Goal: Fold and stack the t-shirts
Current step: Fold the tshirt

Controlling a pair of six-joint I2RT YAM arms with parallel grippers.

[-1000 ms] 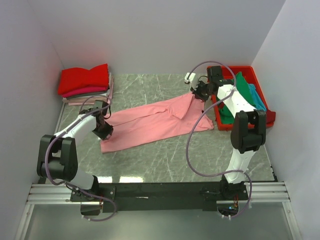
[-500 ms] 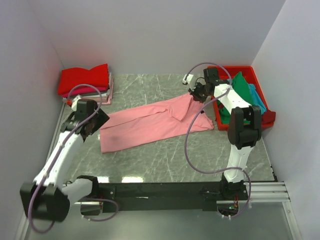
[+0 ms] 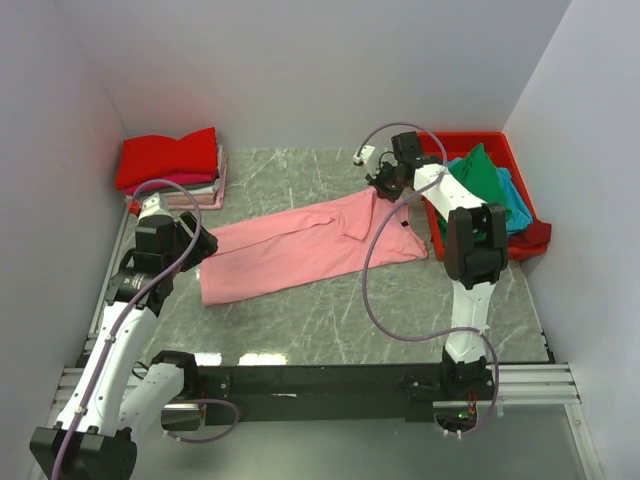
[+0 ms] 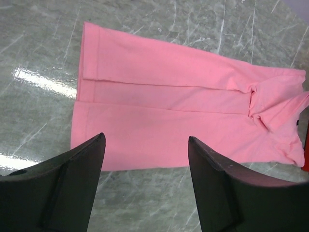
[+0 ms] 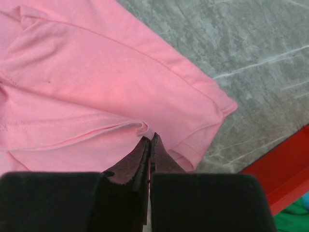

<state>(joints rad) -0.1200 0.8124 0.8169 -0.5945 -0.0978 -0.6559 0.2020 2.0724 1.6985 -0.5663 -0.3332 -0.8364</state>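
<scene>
A light pink t-shirt (image 3: 300, 245) lies spread lengthwise across the marble table, folded along its length. My left gripper (image 3: 197, 246) hovers just off the shirt's left hem, open. In the left wrist view its fingers (image 4: 82, 169) frame bare table with the pink t-shirt (image 4: 183, 96) beyond them and nothing between them. My right gripper (image 3: 383, 183) is shut on a small fold of the pink t-shirt (image 5: 96, 72) near its sleeve end, and the right gripper (image 5: 150, 138) tips pinch that cloth. Folded t-shirts (image 3: 170, 165), red on top, are stacked at the back left.
A red plastic bin (image 3: 497, 139) stands at the back right holding green (image 3: 485, 180) and teal (image 3: 515, 205) shirts, with dark red cloth (image 3: 540, 235) over its near corner. The bin's edge (image 5: 285, 179) shows close to the right wrist. Walls close in on three sides.
My left gripper opened, let go of the shirt's left hem and rose. My right gripper shifted slightly left, still pinching the shirt.
</scene>
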